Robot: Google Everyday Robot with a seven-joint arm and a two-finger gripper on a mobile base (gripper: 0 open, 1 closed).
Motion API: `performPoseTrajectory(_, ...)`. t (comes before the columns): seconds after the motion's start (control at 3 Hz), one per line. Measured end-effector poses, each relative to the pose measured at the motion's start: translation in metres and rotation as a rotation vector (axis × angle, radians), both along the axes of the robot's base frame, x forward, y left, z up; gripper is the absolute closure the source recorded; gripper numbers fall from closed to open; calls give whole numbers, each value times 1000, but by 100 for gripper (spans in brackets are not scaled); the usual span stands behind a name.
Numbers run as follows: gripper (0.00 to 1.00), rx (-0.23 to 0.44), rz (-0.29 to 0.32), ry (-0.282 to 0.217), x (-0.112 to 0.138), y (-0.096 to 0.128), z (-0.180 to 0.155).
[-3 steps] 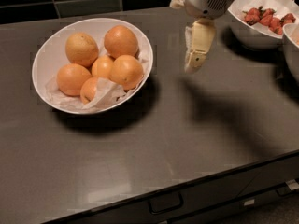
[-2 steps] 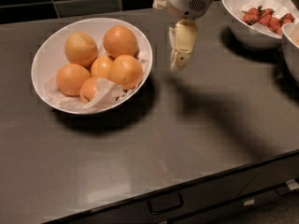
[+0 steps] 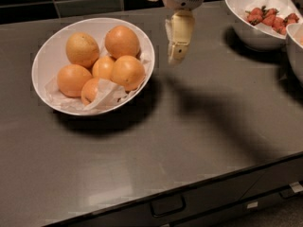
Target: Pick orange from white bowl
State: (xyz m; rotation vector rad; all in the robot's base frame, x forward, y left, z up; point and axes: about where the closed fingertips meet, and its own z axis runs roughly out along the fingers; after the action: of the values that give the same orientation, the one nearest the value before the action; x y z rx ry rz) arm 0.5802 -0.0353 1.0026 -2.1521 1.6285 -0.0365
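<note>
The cream-coloured two-finger tool [image 3: 176,56] hangs tip-down above the dark grey desk [image 3: 189,145], just right of the wide, glossy white bowl [image 3: 45,56] lined with crumpled paper, touching neither bowl nor fruit; it is wide open. The round, smooth, deep reddish-orange orange [image 3: 122,41] lies at the far right of that bowl among five others. A second white bowl of red fruit [image 3: 241,18] stands far right.

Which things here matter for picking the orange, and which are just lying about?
Job: orange, white bowl, hand hovering right of that bowl.
Lying about: bowl of red fruit, another bowl at the right edge, drawer handle.
</note>
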Motion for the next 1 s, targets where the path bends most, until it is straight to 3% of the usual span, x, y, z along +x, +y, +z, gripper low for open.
performPoseTrajectory(0.33, 0, -37, 131, -15, 21, 29, 11)
performPoseTrajectory(0.67, 0, -69, 287, -76, 47, 76, 20)
performPoseTrajectory(1.0, 0, -35, 306, -140, 60, 95, 30)
